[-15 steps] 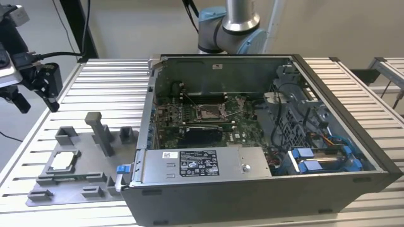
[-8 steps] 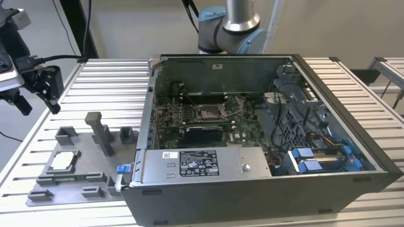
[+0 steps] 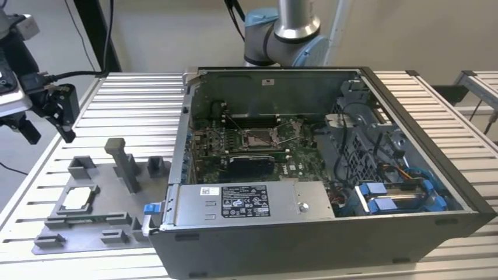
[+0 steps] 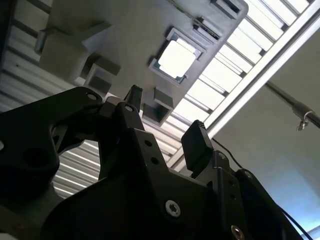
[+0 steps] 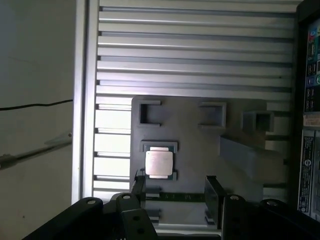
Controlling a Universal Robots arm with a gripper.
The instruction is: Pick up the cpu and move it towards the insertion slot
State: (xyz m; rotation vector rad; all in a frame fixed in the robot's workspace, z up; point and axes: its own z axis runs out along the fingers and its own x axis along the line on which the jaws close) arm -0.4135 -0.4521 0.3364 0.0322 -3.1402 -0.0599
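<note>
The cpu (image 3: 78,198) is a small silvery square lying in a pocket of the grey tray (image 3: 102,182) on the slatted table, at the exterior view's left. Both wrist views show it too: cpu (image 4: 175,59), cpu (image 5: 159,163). My gripper (image 3: 48,131) hangs open above the table's far left edge, higher than the tray and off to one side of the chip. Nothing sits between its fingers (image 5: 140,187). The insertion slot (image 3: 260,138) is the metal-framed socket on the motherboard inside the open computer case.
The computer case (image 3: 420,146) has tall walls around the motherboard, and a power supply box (image 3: 249,201) along its near side. A grey upright post (image 3: 125,163) and small blocks stand on the tray between cpu and case. The arm's base (image 3: 280,35) stands behind the case.
</note>
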